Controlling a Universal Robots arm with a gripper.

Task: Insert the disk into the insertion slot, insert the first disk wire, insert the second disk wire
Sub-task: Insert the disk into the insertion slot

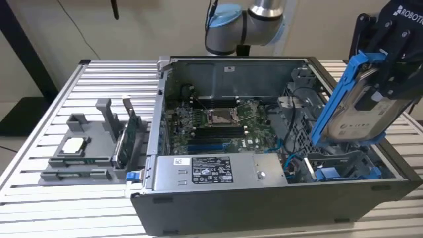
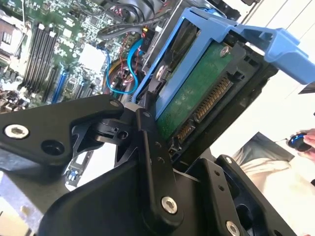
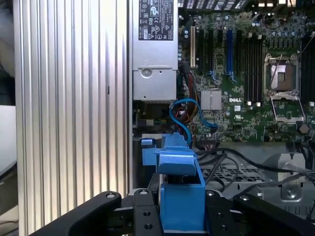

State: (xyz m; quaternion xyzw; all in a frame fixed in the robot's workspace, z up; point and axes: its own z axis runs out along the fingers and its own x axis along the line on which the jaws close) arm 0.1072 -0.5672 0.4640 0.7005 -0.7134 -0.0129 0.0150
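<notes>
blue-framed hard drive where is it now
At the exterior view's right, the silver-grey hard drive in its bright blue plastic carrier hangs tilted in the black pincer, above the dark grey metal drive bay, not yet inserted.

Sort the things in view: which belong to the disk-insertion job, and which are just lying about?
Job: disk in blue carrier, gripped by the hand above the case; insertion slot, disk not yet in it; blue cable beside it, probably a disk wire.
Lying about: power-supply box; motherboard; grey fixture on the exterior view's left.
</notes>
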